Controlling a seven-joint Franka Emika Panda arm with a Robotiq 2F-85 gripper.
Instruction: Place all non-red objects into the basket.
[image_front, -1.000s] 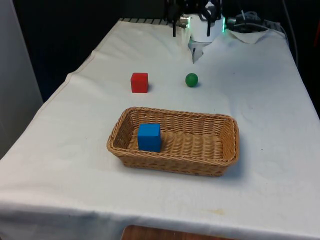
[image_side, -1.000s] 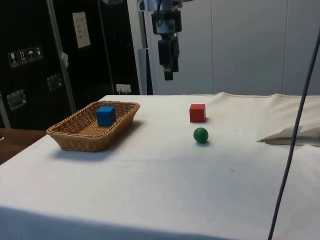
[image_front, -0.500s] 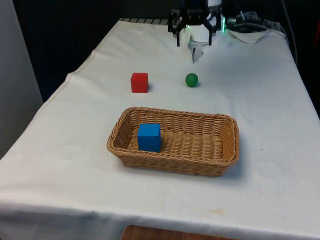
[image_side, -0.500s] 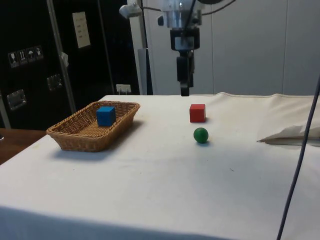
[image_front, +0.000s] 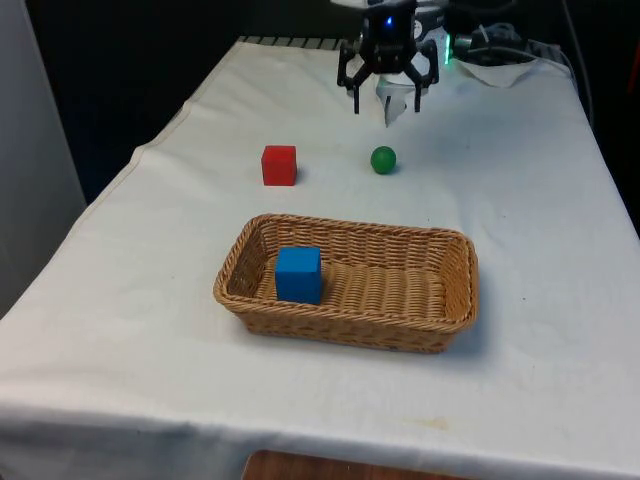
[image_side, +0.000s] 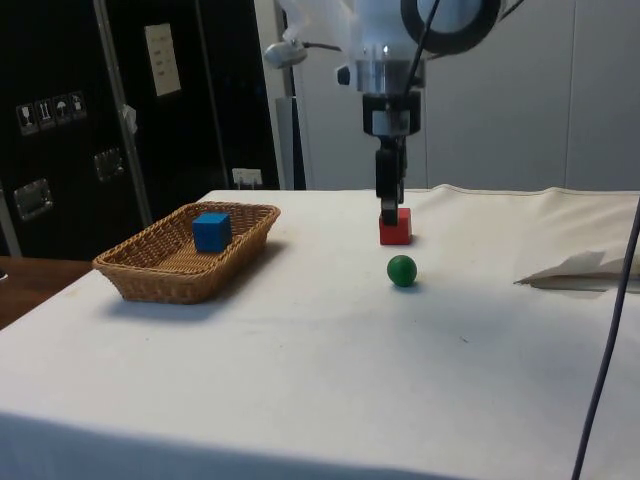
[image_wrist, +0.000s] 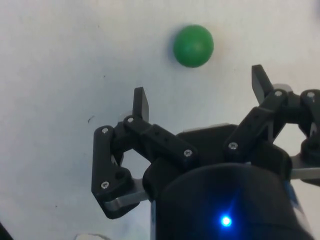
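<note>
Black two-finger pincer hangs in the air, fingers spread wide, nothing between them, pointing straight down at the white tablecloth. In the side view the pincer sits under the upright white arm, wrist vertical, its tips overlapping the small red wooden cube behind them and above table level. In the wrist view the pincer is open with the small green ball lying on the cloth just beyond the gap, not touching either finger.

Front view: green ball rests on the cloth near the pincer, on the near side of it, outside the basket. Red cube sits to the front view's left of the ball, well apart from it. Rectangular woven wicker basket stands nearer the camera; blue cube sits inside it at the end on the front view's left. Side view: green ball in front of the red cube, basket off to the side with the blue cube in it.
</note>
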